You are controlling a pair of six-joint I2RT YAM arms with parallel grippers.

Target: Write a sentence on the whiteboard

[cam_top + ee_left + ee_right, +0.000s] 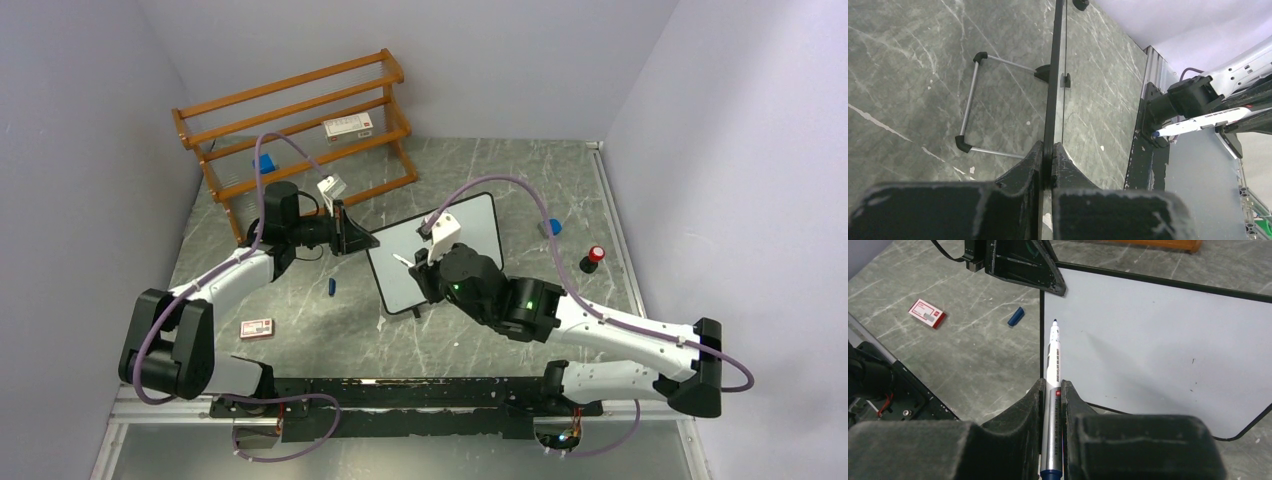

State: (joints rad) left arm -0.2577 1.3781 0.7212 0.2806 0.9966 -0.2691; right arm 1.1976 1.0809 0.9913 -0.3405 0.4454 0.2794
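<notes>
Whiteboard [475, 222] at middle of tabletop, propped on wire stand, face blank but for few specks. Judged light, stiff and thin with slick face; likely to skid or tip under pen pressure, so best held by frame.

Left gripper [1052, 150] clamped on its left edge. Right gripper [1053, 390] pinches marker [1053, 365] mid-barrel, tip bare, just beside board's left edge.

Blue cap [1016, 316] lies toward left edge of tabletop. Barrel print and label on red-white box [927, 313] too small to read.

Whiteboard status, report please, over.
Left tool shut on edge of black-framed white board. Right tool shut on white uncapped marker, tip near board's edge. No writing yet. Nothing blocking.
</notes>
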